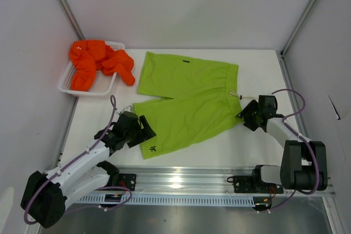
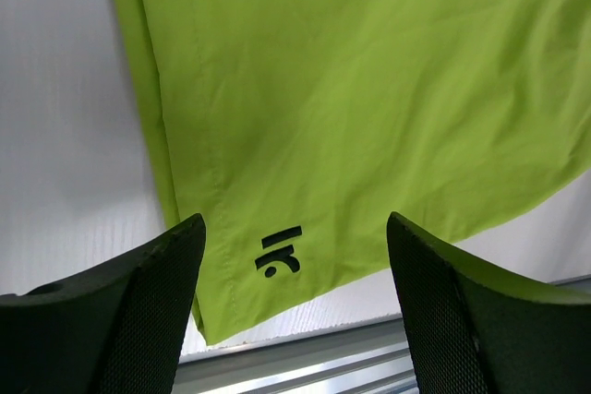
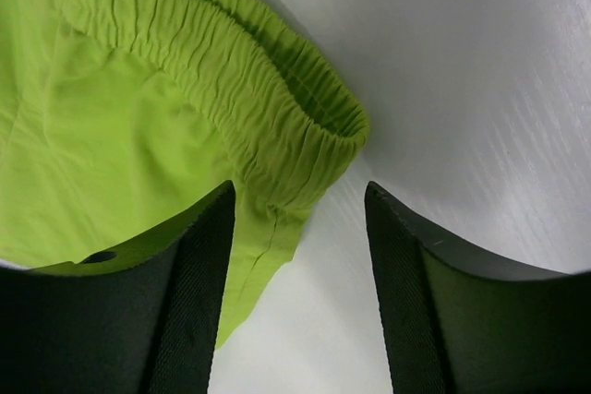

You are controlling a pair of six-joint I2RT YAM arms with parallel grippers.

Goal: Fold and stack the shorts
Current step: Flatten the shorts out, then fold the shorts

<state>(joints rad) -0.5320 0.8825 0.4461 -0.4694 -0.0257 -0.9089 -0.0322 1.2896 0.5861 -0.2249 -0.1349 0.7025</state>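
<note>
Saw lime green shorts [image 1: 186, 100] with black logo [image 2: 278, 252], bright orange shorts [image 1: 98, 64], white mesh basket [image 1: 67, 80], white tabletop [image 1: 249, 141].

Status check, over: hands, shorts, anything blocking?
Left hand open over hem of green shorts. Right hand open at waistband corner. Green pair flat, unfolded; orange shorts heaped in basket. Nothing in the way.

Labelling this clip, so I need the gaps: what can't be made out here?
- Orange shorts: top view, bunched in the white basket; folds hide their waistband.
- Lime green shorts: both wrist views, cut off by frame edges.
- Drawstring: top view, too small for detail.
</note>
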